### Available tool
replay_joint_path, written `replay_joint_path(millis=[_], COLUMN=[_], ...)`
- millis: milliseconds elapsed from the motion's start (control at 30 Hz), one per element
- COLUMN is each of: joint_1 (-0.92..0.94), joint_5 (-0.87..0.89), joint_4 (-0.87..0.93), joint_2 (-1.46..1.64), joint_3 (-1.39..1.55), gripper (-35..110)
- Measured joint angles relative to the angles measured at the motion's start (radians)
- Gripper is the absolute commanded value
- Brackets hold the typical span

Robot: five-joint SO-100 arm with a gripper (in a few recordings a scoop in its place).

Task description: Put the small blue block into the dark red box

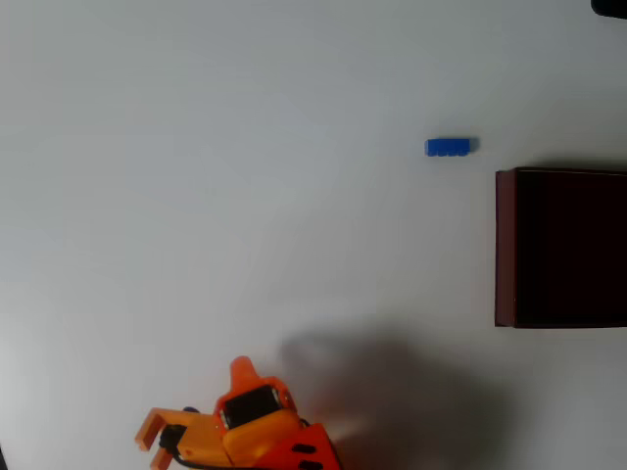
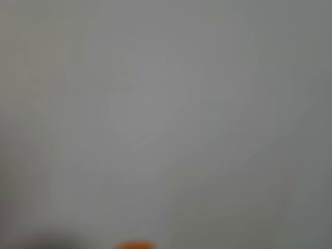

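Gripper (image 1: 201, 406) well apart from block (image 1: 449, 147)

matt white table (image 1: 245, 147), studded plastic-looking small blue block (image 1: 449, 147)

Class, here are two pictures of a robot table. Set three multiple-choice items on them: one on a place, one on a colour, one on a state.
1. In the overhead view, where does the tiny bright blue studded brick lie?
A. inside the box
B. on the table, up and left of the box
C. between the gripper's fingers

2. What colour are the walls of the large rectangular box?
A. dark red
B. green
C. yellow

3. What does the orange two-finger gripper hold?
A. the brick
B. the box
C. nothing

Key: 1 B, it lies on bare table apart from the box; 2 A, the walls are maroon; 3 C, the gripper is far from both.
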Motion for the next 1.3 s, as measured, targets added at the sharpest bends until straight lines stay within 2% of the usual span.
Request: replay_joint_path(millis=[733,900,1100,1200,1300], joint_1=[-0.021,-0.028,-0.035,-0.012,0.044], joint_5=[-0.005,0.138,0.189,0.173,0.126], joint_4=[0.0,-0.026,-0.063,-0.072,-0.077], joint_2=[0.0,0.0,0.0,-0.023,-0.175], joint_3=[0.0,0.002,-0.002,-0.058,-0.209], gripper=[0,0,3,4,6])
